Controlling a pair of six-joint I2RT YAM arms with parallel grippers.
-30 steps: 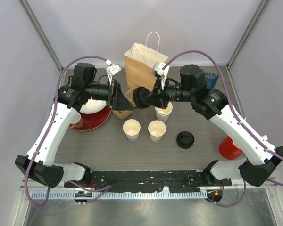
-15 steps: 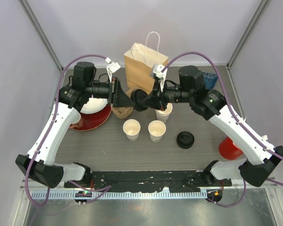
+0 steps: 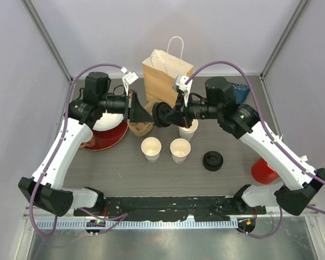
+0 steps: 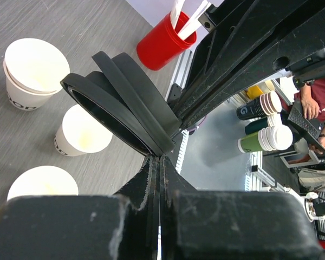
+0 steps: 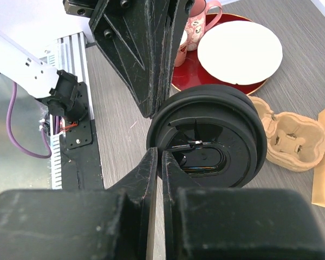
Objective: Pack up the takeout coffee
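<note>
Top external view: left hand (image 3: 149,117) and right hand (image 3: 172,115) both pinch the black lids (image 3: 160,115) above the bench (image 3: 119,168). Open paper cups (image 3: 151,147) stand beneath. They are likely light and crushable, so you should grip them low and gently.

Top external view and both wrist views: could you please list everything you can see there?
paper cups: four, two of them nested, white, open, mid-table
held lids: nested, count unclear, black, pinched between both hands
loose lid stack: one, black, right of the cups
paper bag: one, brown, white handles, upright at the back
cup carrier: one, tan, before the bag
red plate: one, left, under the white plate
white plate: one, on the red plate
mugs: at least two, pink, by the red plate
red cup: one, holding white sticks, right side
blue item: one, back right, mostly hidden
left hand: black, shut on the held lids
right hand: black, shut on the held lids
</note>
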